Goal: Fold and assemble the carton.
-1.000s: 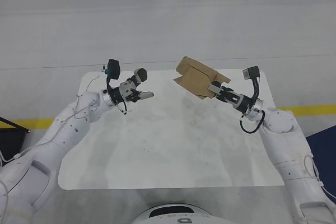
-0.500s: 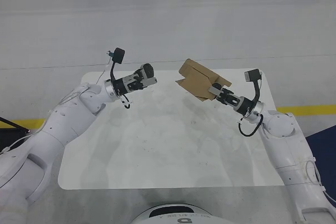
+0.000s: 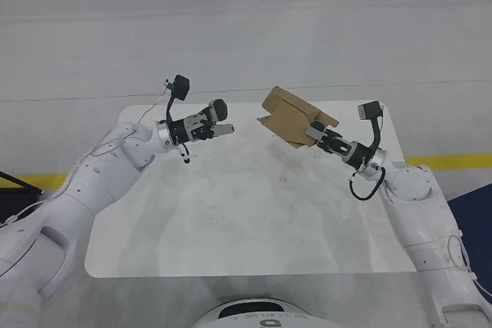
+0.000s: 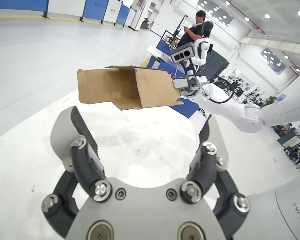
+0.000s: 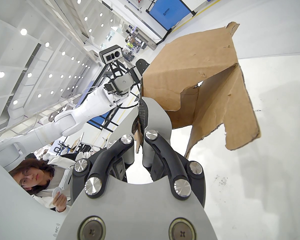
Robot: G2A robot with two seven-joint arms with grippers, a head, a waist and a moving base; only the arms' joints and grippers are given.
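The carton, half-opened, hangs over the far edge of the tabletop, upper right of the top view, with the right jaws pinched tight on one edge. The left jaws, upper left of centre, gape wide, holding nothing.

Left hand spread wide above white table, brown carton beyond, pinched by right hand

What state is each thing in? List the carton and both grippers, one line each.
carton: partly opened, end flaps loose, gripped at one edge, not yet assembled.
right gripper: shut on the carton's edge.
left gripper: open, empty, facing the carton but apart from it.
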